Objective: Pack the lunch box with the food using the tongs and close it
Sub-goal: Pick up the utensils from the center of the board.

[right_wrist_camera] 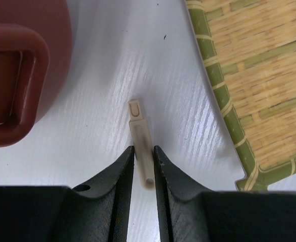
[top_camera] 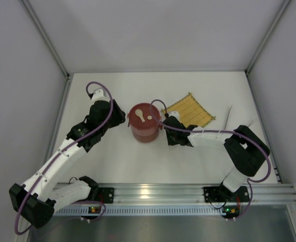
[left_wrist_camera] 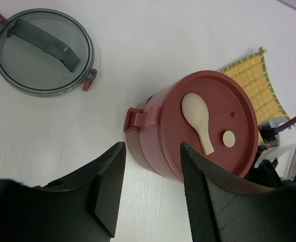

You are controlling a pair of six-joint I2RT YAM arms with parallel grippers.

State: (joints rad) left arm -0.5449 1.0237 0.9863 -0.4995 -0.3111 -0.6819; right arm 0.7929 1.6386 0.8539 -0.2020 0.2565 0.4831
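The lunch box (top_camera: 144, 123) stands mid-table with its maroon lid on; a beige spoon (left_wrist_camera: 198, 118) lies on the lid. Its side handle (right_wrist_camera: 11, 85) fills the right wrist view's left. My left gripper (left_wrist_camera: 153, 151) hangs open just left of the lunch box (left_wrist_camera: 203, 126), nothing between its fingers. My right gripper (right_wrist_camera: 144, 151) is down at the table to the right of the box, its jaws closed against both sides of a short beige stick (right_wrist_camera: 140, 131). The tongs (top_camera: 228, 117) lie far right. No food is in view.
A yellow woven mat (top_camera: 190, 111) lies right of the box, its green edge (right_wrist_camera: 216, 75) close to the right fingers. A round grey see-through lid (left_wrist_camera: 42, 50) with red clips rests on the table to the left, beyond the left gripper. Walls enclose the table.
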